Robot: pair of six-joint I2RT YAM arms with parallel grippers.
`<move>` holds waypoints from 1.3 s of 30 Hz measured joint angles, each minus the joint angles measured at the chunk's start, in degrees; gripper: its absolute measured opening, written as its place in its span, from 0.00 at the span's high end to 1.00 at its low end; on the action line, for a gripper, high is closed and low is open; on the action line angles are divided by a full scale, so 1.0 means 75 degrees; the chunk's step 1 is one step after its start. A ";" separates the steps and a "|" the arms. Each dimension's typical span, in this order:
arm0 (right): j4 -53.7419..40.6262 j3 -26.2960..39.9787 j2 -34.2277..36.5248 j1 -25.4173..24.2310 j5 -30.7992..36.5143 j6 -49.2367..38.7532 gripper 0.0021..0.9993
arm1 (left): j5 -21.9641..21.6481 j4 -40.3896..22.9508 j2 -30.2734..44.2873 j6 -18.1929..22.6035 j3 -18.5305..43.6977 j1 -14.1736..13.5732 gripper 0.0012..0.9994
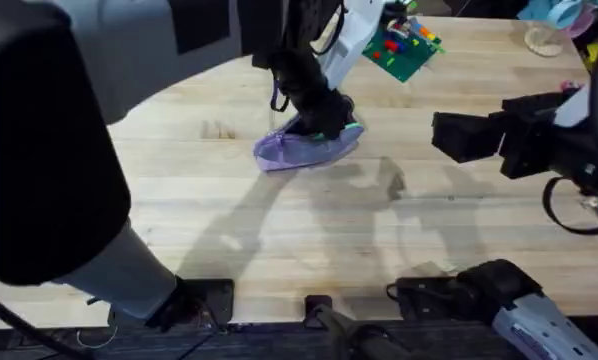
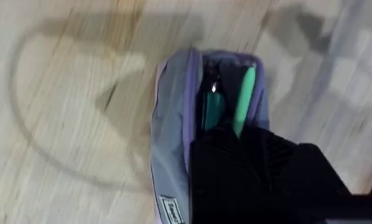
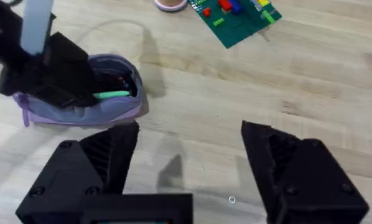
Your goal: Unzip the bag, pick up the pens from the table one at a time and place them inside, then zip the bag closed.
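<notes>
The left hand point(image 1: 324, 125), its grip hidden, was lowering the green pen point(image 2: 243, 99) into the open bag point(image 1: 304, 150); the spread right hand point(image 3: 189, 162) waited, zipping seemingly next.

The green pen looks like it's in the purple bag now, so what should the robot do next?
Probably let go and lift the left gripper out. The green pen already lies inside the open bag, and the right gripper waits open above the table. The zipper can't close until that arm clears.
</notes>
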 joint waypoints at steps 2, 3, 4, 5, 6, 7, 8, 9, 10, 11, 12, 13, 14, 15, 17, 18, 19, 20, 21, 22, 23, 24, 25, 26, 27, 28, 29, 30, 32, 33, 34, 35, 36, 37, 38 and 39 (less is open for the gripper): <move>0.0000 0.0000 -0.0002 0.0000 0.0000 0.0002 0.00 | -0.0197 -0.0134 0.0000 -0.0001 -0.0059 0.0000 0.96; 0.0003 0.0000 0.0000 0.0000 0.0000 0.0000 0.00 | -0.0284 -0.0201 0.0000 0.0000 -0.0071 0.0000 0.96; 0.0003 0.0000 0.0000 0.0000 0.0000 0.0002 0.00 | -0.0387 -0.0264 0.0000 0.0000 -0.0078 0.0000 0.96; 0.0000 0.0000 -0.0003 0.0000 0.0000 0.0000 0.00 | -0.0474 -0.0318 0.0000 0.0000 -0.0081 0.0000 0.96; 0.0003 0.0000 -0.0003 0.0000 0.0000 0.0000 0.00 | -0.0585 -0.0354 0.0000 0.0000 -0.0081 0.0000 0.96; 0.0002 0.0000 -0.0003 0.0000 0.0000 0.0001 0.00 | -0.0654 -0.0379 0.0000 0.0000 -0.0081 0.0000 0.96; 0.0003 0.0000 -0.0003 0.0000 0.0000 0.0003 0.00 | -0.0723 -0.0386 0.0000 0.0000 -0.0081 0.0000 0.96; 0.0002 0.0000 -0.0003 0.0000 0.0000 0.0000 0.00 | -0.0780 -0.0382 0.0000 0.0000 -0.0081 0.0000 0.96; 0.0002 0.0000 -0.0003 0.0000 0.0000 0.0000 0.00 | -0.0805 -0.0378 0.0000 0.0000 -0.0081 0.0000 0.96; 0.0000 0.0000 0.0000 0.0000 0.0000 0.0000 0.00 | -0.0827 -0.0374 0.0000 0.0000 -0.0081 0.0000 0.96; 0.0003 0.0000 -0.0003 0.0000 0.0000 0.0003 0.00 | -0.0860 -0.0360 0.0000 0.0000 -0.0082 0.0000 0.96; 0.0001 0.0000 -0.0002 0.0000 0.0000 0.0000 0.00 | -0.0889 -0.0343 0.0000 0.0000 -0.0084 0.0000 0.96; 0.0000 0.0000 -0.0003 0.0000 0.0000 0.0000 0.00 | -0.0929 -0.0331 0.0000 0.0000 -0.0084 0.0000 0.96; 0.0000 0.0000 -0.0003 0.0000 0.0000 0.0000 0.00 | -0.0948 -0.0321 0.0000 0.0000 -0.0084 0.0000 0.96; 0.0003 0.0000 0.0000 0.0000 0.0000 0.0000 0.00 | -0.0973 -0.0316 0.0000 0.0000 -0.0084 0.0000 0.96; 0.0000 0.0000 0.0000 0.0000 0.0000 0.0000 0.00 | -0.0987 -0.0310 0.0000 0.0000 -0.0084 0.0000 0.96; 0.0001 0.0000 -0.0001 0.0000 0.0000 0.0000 0.00 | -0.0994 -0.0287 0.0000 0.0020 -0.0084 0.0000 0.93; 0.0001 0.0000 -0.0003 0.0000 0.0000 0.0000 0.00 | -0.1004 -0.0255 0.0000 0.0053 -0.0087 0.0000 0.81; 0.0003 0.0000 0.0000 0.0000 0.0000 0.0003 0.00 | -0.1017 -0.0207 0.0000 0.0044 -0.0093 0.0000 0.68; 0.0000 0.0000 -0.0003 0.0000 0.0000 0.0000 0.00 | -0.1034 -0.0162 0.0000 0.0048 -0.0097 0.0000 0.52; 0.0003 0.0000 -0.0002 0.0000 0.0000 0.0002 0.00 | -0.1055 -0.0105 0.0000 0.0050 -0.0102 0.0000 0.35; 0.0000 0.0000 -0.0003 0.0000 0.0000 0.0000 0.00 | -0.1080 -0.0074 0.0000 0.0052 -0.0102 0.0000 0.20; 0.0002 0.0000 -0.0003 0.0000 0.0000 0.0000 0.00 | -0.1114 -0.0065 0.0000 0.0048 -0.0102 0.0000 0.06; 0.0003 0.0000 -0.0002 0.0000 0.0000 0.0002 0.00 | -0.1121 -0.0064 0.0000 0.0055 -0.0112 0.0000 0.02; 0.0003 0.0000 0.0000 0.0000 0.0000 0.0000 0.00 | -0.1118 -0.0062 0.0000 0.0055 -0.0125 0.0000 0.01; 0.0003 0.0000 -0.0002 0.0000 0.0000 0.0000 0.00 | -0.1118 -0.0062 0.0000 0.0056 -0.0131 0.0000 0.01; 0.0001 0.0000 -0.0003 0.0000 0.0000 0.0000 0.00 | -0.1115 -0.0060 0.0000 0.0066 -0.0134 0.0000 0.01; 0.0003 0.0000 -0.0003 0.0000 0.0000 0.0000 0.00 | -0.1113 -0.0060 0.0000 0.0100 -0.0134 0.0000 0.01; 0.0001 0.0000 -0.0002 0.0000 0.0000 0.0000 0.00 | -0.1111 -0.0060 0.0000 0.0160 -0.0134 0.0000 0.01; 0.0003 0.0000 -0.0003 0.0000 0.0000 0.0000 0.00 | -0.1110 -0.0060 0.0000 0.0182 -0.0134 0.0000 0.01; 0.0000 0.0000 -0.0003 0.0000 0.0000 0.0003 0.00 | -0.1107 -0.0063 0.0000 0.0201 -0.0134 0.0000 0.01; 0.0002 0.0000 -0.0002 0.0000 0.0000 0.0002 0.00 | -0.1107 -0.0083 0.0000 0.0216 -0.0128 0.0000 0.01; 0.0002 0.0000 -0.0003 0.0000 0.0000 0.0001 0.00 | -0.1109 -0.0125 0.0000 0.0237 -0.0105 0.0000 0.01; 0.0003 0.0000 -0.0003 0.0000 0.0000 0.0000 0.00 | -0.1110 -0.0177 0.0000 0.0269 -0.0069 0.0000 0.01; 0.0002 0.0000 -0.0003 0.0000 0.0000 0.0000 0.00 | -0.1107 -0.0256 -0.0003 0.0331 -0.0010 0.0000 0.01; 0.0003 0.0000 -0.0002 0.0000 0.0000 0.0002 0.00 | -0.1107 -0.0319 -0.0005 0.0398 0.0048 0.0000 0.01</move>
